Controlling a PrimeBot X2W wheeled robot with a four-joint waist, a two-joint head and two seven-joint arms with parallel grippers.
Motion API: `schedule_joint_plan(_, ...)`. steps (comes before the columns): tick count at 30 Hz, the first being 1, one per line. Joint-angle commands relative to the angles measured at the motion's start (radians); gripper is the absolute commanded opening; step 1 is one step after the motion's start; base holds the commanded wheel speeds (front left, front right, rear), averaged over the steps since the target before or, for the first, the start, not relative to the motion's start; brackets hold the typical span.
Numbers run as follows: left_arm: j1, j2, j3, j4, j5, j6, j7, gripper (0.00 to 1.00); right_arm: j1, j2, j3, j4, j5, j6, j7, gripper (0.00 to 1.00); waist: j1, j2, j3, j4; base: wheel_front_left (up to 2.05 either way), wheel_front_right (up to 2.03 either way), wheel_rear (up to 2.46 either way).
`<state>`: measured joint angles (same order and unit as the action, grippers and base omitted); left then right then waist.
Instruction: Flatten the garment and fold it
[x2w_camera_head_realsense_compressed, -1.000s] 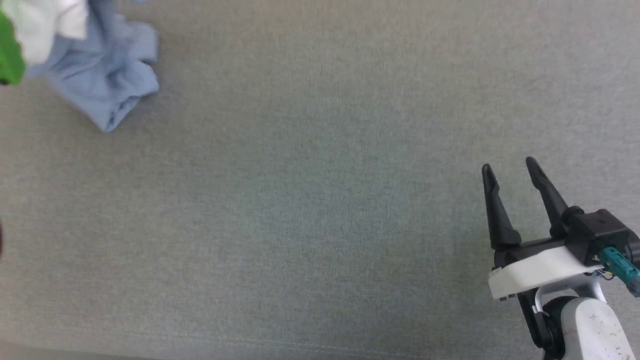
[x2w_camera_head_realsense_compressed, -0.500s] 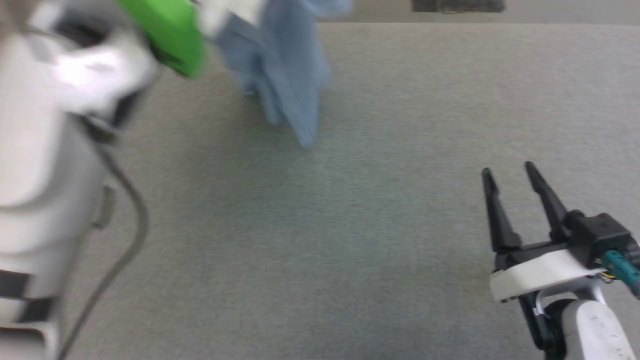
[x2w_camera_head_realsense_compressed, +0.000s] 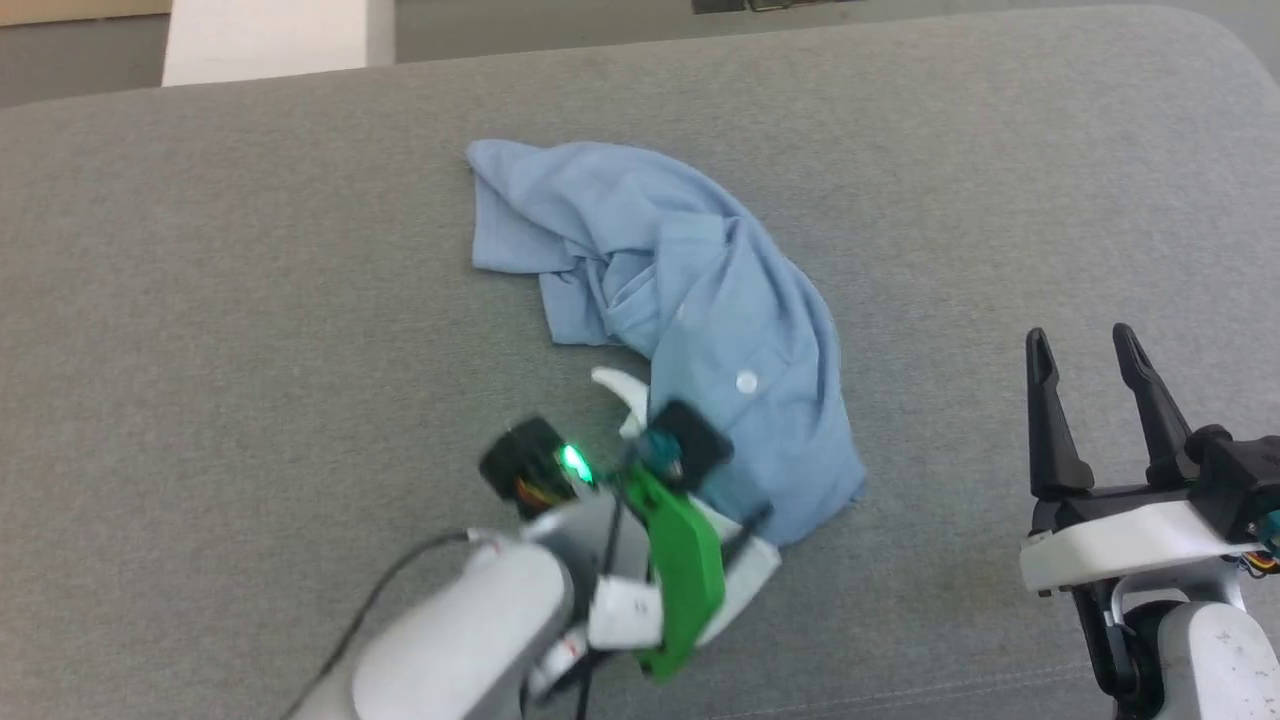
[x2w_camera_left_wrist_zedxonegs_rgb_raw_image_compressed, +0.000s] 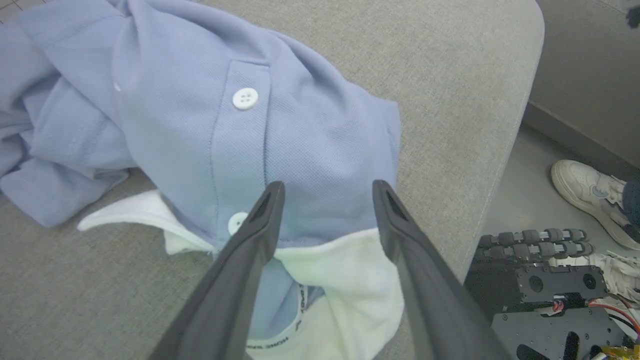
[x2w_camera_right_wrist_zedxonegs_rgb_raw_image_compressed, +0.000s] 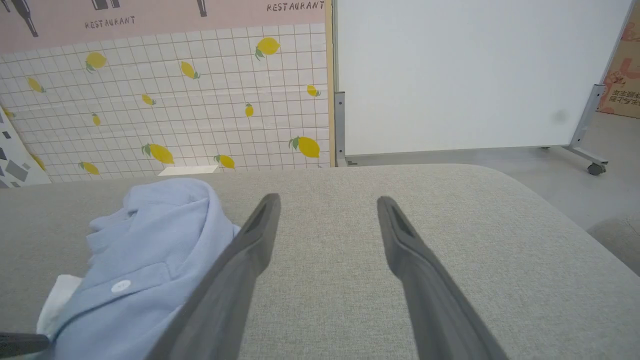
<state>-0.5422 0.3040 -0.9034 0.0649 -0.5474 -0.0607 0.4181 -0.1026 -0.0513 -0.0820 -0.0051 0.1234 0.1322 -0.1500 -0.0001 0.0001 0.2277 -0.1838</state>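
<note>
- At the left, the left tool (x2w_camera_left_wrist_zedxonegs_rgb_raw_image_compressed: 325, 187) has its fingers apart, astride the white collar (x2w_camera_left_wrist_zedxonegs_rgb_raw_image_compressed: 345, 280) and clamping nothing; the neck tape (x2w_camera_left_wrist_zedxonegs_rgb_raw_image_compressed: 300, 305) print is too small to read.
- Midway, the garment (x2w_camera_head_realsense_compressed: 700, 300) lies crumpled on the grey worktop (x2w_camera_head_realsense_compressed: 250, 300). Its long axis runs far-left to near-right, collar end nearest this arm.
- Rightward, the right tool (x2w_camera_head_realsense_compressed: 1080, 335) hovers spread and empty, well apart from the garment; the wall sign (x2w_camera_right_wrist_zedxonegs_rgb_raw_image_compressed: 295, 6) reads "RESTAURANT".

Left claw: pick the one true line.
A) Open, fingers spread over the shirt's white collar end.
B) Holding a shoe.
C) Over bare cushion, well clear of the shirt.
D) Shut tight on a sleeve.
A: in the left wrist view, the left claw has its fingers apart over the white collar of the garment.
</note>
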Motion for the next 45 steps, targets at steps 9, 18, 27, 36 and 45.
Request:
schedule_joint_plan(9, -0.004, 0.000, 0.076, -0.080, -0.011, 0.058, -0.077, 1.00, 0.004, 0.001, 0.026, 0.018, -0.011, -0.002, 0.018, 1.00, 0.0001, -0.0001, -0.059, 0.060, 0.00, 0.00, 0.00)
schedule_joint_plan(18, -0.016, 0.108, 0.267, -0.075, 0.004, 0.144, -0.237, 1.00, 0.044, 0.001, 0.038, -0.009, -0.029, -0.002, 0.071, 1.00, 0.0001, -0.0001, -0.143, 0.144, 0.00, 0.00, 0.00)
schedule_joint_plan(27, 0.195, 0.220, 0.370, -0.094, 0.024, 0.249, -0.417, 1.00, 0.100, 0.001, 0.051, -0.053, -0.041, -0.002, 0.107, 1.00, 0.0001, -0.0001, -0.175, 0.186, 0.00, 0.00, 0.00)
schedule_joint_plan(36, 0.381, 0.237, 0.327, -0.139, 0.051, 0.305, -0.469, 1.00, 0.137, 0.001, 0.060, -0.063, -0.031, -0.002, 0.116, 1.00, 0.0001, -0.0001, -0.184, 0.194, 0.00, 0.00, 0.00)
schedule_joint_plan(45, 0.386, 0.221, 0.309, -0.164, 0.035, 0.308, -0.438, 1.00, 0.132, 0.001, 0.081, -0.073, -0.033, -0.002, 0.121, 1.00, 0.0001, -0.0001, -0.160, 0.181, 0.00, 0.00, 0.00)
